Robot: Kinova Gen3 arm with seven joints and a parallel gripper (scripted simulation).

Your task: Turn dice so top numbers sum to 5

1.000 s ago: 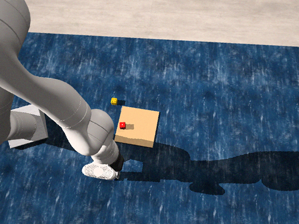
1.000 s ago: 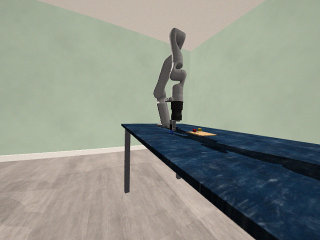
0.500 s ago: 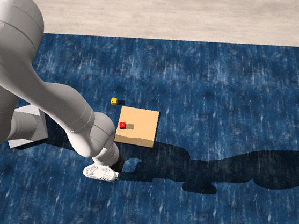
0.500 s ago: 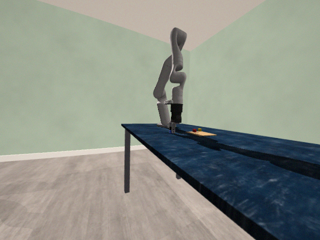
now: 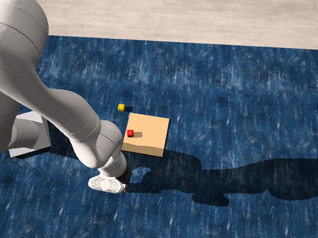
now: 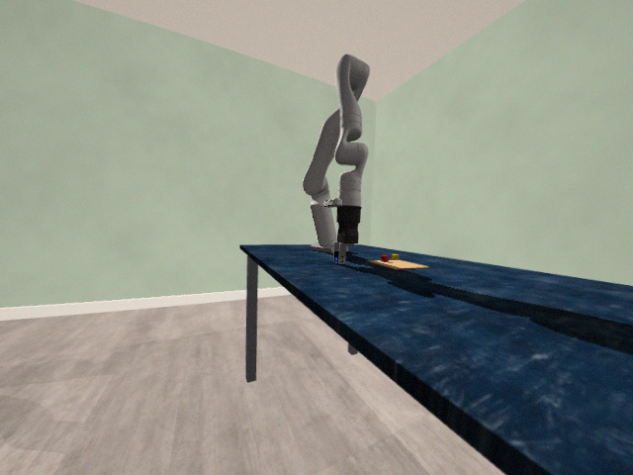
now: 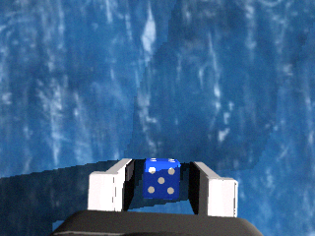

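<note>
In the top view, you are seeing the arm reaching over the blue surface, with the gripper mostly hiding beneath the wrist, nearer the surface's lower long edge than its upper one. The tan mat is lying flat, and the red die is resting on it near its left edge, showing you one pip on top. The yellow die is sitting off the mat, just beside its upper-left corner.

In the exterior view, you are looking at the gripper pointing down low over the surface, toward the far-left corner, with the blue die showing at its fingertips, well off the mat.

In the wrist view, the gripper's fingers are standing apart on either side of the blue die, leaving you a gap on each side, so they are gripping nothing. The die is turning its five toward your camera; a narrow strip of another face is showing along its upper edge.
</note>
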